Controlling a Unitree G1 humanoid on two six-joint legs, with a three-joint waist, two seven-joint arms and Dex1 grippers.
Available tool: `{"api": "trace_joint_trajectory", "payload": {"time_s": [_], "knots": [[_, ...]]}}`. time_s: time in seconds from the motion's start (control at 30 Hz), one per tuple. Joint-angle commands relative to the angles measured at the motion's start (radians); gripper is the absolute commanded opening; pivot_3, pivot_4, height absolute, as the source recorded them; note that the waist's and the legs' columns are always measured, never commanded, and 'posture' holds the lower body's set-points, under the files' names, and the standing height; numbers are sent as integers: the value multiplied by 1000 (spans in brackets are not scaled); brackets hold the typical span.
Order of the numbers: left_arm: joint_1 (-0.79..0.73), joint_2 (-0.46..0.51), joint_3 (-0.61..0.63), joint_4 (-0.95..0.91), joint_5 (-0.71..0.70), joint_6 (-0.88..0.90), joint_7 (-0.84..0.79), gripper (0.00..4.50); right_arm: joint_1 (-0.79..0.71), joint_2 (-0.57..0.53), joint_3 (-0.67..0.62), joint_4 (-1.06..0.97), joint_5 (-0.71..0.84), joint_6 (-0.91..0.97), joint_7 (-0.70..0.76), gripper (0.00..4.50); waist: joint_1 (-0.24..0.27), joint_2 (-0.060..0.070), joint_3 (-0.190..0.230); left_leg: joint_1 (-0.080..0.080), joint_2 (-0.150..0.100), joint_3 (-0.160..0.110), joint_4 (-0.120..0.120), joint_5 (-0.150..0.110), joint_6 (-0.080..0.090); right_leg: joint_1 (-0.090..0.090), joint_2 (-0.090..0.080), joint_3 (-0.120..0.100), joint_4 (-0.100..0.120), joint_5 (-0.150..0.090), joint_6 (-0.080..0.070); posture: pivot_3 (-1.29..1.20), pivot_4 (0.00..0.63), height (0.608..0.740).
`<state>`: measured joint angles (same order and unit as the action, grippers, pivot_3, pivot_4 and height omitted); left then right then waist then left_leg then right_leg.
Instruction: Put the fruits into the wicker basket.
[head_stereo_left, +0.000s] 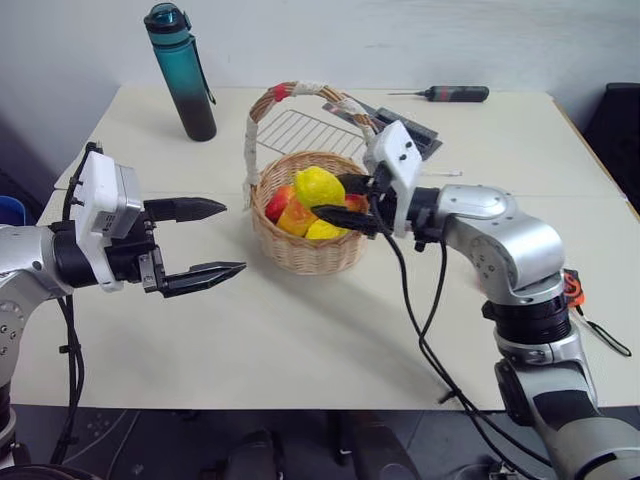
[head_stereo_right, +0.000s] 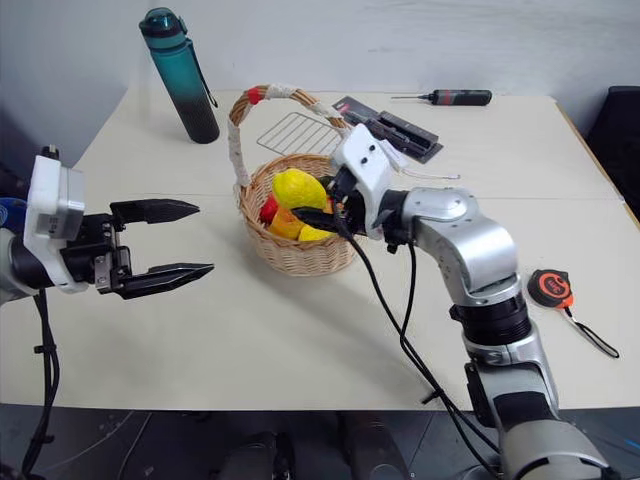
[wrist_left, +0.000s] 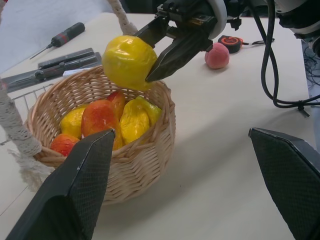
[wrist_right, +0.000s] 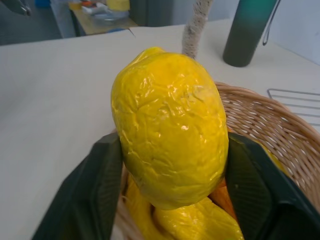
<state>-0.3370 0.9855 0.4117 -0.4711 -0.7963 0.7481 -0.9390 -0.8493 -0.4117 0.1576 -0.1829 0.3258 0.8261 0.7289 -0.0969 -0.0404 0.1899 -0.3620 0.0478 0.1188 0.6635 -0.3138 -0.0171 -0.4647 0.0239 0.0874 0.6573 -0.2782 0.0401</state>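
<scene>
— So where's the lemon (wrist_right: 170, 145) now?
— Clamped between the right gripper (head_stereo_left: 352, 205) fingers, hanging over the wicker basket (head_stereo_left: 305, 250); the left gripper (head_stereo_left: 205, 240) gapes empty beside it.
— Risk?
— The pile's high. Dropped there, it might roll over the rim onto the worktop (head_stereo_left: 300, 340), where a peach (wrist_left: 217, 55) still waits.

Pretty plain setup here, just a cream worktop (head_stereo_left: 300, 330) shoved up against a bare white wall (head_stereo_left: 400, 40), with dark floor (head_stereo_left: 200, 440) showing underneath the front edge.
</scene>
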Motion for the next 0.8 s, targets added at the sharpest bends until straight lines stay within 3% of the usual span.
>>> {"api": "trace_joint_trajectory", "payload": {"time_s": [0.03, 0.07, 0.23, 0.33, 0.43, 0.5, 0.6, 0.73, 0.8], "knots": [[-41, 19, 4, 11, 0, -28, 0, 4500, 20, -8, -28, -56, 16, 13, -20, 4247, 1, 0, 0, -2, 0, 0, 0, 0, 0, -1, 0, 0, -1, 0, 0, 0, 150, 740], [-49, 21, -6, 22, 6, -38, -11, 4500, 28, -13, -41, -84, 30, 28, -23, 4469, 3, 0, 0, -3, 0, 0, 0, 0, 0, -2, 0, -1, -1, 0, 0, 0, 150, 740], [-131, 8, -78, 109, 47, -97, -42, 4500, 80, -71, -207, -257, 210, 134, 19, 4469, 11, 0, 0, -11, 0, 1, 0, 0, 0, -12, 0, 0, 1, 0, 1, 0, 150, 740], [-175, -3, -122, 124, 35, -102, -73, 4500, 168, -205, -395, -365, 377, 236, 81, 4469, 23, 0, 0, -13, 0, 0, 0, 0, -1, -14, 0, -1, 2, 0, 1, 0, 150, 740], [-208, -14, -169, 130, 37, -113, -109, 4500, 367, -409, -608, -408, 466, 295, 193, 4469, 36, 0, 0, -14, 0, 0, 0, -1, 1, -12, 0, -1, -1, 0, 1, 0, 150, 740], [-233, -19, -212, 147, 70, -143, -137, 4500, 668, -547, -792, -373, 349, 197, 350, 4469, 42, 0, 0, -12, -1, 0, 0, -2, 3, -10, 0, -1, -3, -1, 3, 0, 150, 740], [-261, -28, -261, 172, 98, -171, -181, 4500, 1031, -610, -1070, -251, 218, 63, 525, 4469, 48, 0, 0, -6, -2, -2, 0, -4, 5, -1, 1, -1, -6, -2, 5, 0, 150, 740], [-277, -37, -288, 193, 100, -182, -234, 4500, 1260, -611, -1168, -124, 88, -183, 624, 4469, 19, -2, 1, -5, -2, 1, 0, -8, 12, 7, 2, 2, -11, -2, 9, 0, 150, 740], [-284, -45, -298, 195, 99, -182, -244, 4500, 1283, -628, -1182, -63, 70, -219, 629, 4469, 4, -7, 4, 9, -1, 1, -1, -8, 13, 21, 2, 2, -14, -3, 12, 0, 150, 740]]}}
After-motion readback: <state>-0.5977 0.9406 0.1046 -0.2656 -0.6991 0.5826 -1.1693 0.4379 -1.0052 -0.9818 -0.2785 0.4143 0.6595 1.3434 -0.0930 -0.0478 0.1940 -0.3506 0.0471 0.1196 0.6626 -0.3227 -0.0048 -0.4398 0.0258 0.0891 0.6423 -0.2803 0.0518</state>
